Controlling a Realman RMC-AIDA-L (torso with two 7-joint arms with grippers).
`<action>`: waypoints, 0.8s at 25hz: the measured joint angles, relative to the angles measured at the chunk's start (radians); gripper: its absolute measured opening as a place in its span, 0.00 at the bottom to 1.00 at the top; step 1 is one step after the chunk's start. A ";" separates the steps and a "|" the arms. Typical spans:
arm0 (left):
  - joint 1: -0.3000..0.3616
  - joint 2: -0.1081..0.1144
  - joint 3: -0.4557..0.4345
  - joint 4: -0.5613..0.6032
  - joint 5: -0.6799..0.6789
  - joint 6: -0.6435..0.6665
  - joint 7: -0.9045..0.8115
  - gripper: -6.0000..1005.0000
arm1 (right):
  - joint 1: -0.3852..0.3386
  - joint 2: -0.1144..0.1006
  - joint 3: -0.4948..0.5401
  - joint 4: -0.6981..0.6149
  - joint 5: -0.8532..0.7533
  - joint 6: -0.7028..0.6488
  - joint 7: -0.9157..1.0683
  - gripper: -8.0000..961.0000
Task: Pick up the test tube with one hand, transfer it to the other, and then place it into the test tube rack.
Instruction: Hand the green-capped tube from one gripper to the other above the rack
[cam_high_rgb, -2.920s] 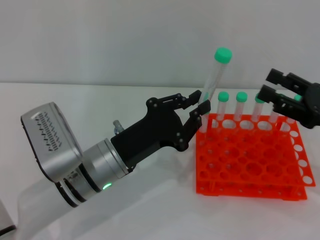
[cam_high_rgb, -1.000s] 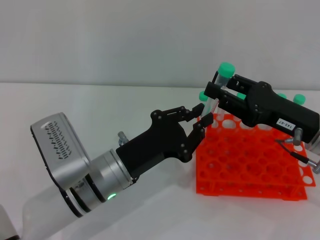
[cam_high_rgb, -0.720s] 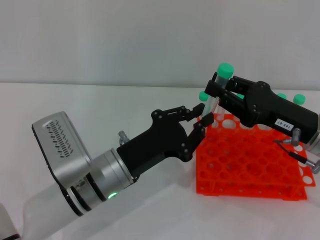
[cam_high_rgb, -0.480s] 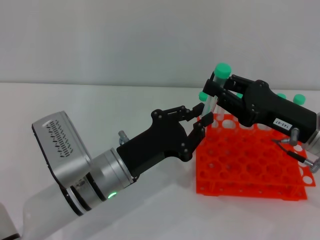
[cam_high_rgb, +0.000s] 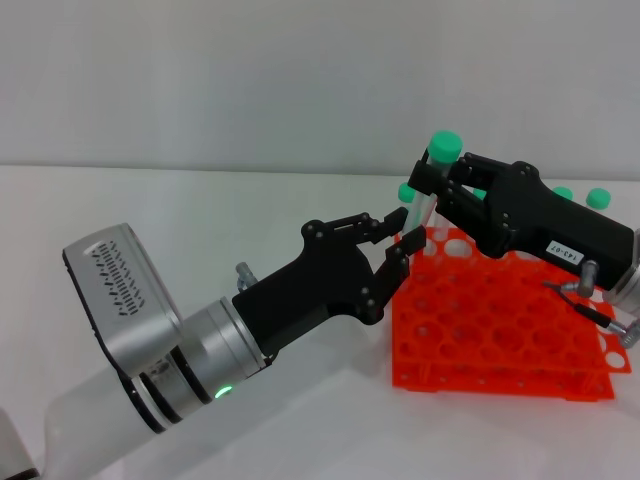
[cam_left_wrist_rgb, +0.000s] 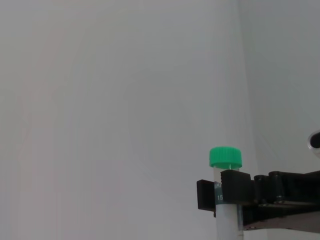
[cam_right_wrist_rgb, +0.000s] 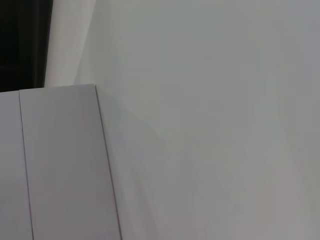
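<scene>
Where the head view begins, nearest the camera, the left arm (cam_high_rgb: 160, 340) shows as a thick cylinder of brushed silver metal with black rings, a small green light and a ribbed silver-white block at its outer end. Its glossy black, jointed left gripper (cam_high_rgb: 402, 227) reaches toward the far-left corner of the test tube rack (cam_high_rgb: 500, 320), fingers parted around the lower part of the test tube (cam_high_rgb: 428, 190); whether the tips touch the tube cannot be made out.

Beyond it on the white desk (cam_high_rgb: 200, 220) stands the rack, bright orange-red moulded plastic in two tiers, its top plate pierced by a grid of round holes. Part of its far side is covered by the right arm.

Above the rack's far-left corner the tube stands nearly upright, a slim clear plastic cylinder under a round green cap. The right gripper (cam_high_rgb: 436, 184), matte black with a small white label on its body, is clamped on the tube just below the cap; the left wrist view shows its blocky fingers (cam_left_wrist_rgb: 235, 187) on either side of the clear wall. The tube's lower end is hidden behind the left gripper's fingers, so its gap to the rack is unclear.

Farther back, other green caps (cam_high_rgb: 598, 198) peep out behind the right gripper, their tubes hidden.

Only pale flat surfaces and a black area at the top left appear in the right wrist view.
</scene>
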 joint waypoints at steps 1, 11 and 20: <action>0.000 0.000 0.000 0.000 0.000 -0.003 0.000 0.20 | 0.000 0.000 0.000 0.000 0.000 0.000 0.000 0.24; -0.007 -0.001 -0.009 0.018 -0.009 -0.085 -0.004 0.24 | 0.002 0.008 0.000 -0.001 -0.005 0.000 0.001 0.24; -0.003 -0.002 -0.031 0.026 -0.012 -0.105 -0.006 0.42 | 0.002 0.011 0.000 -0.001 -0.005 0.009 0.001 0.22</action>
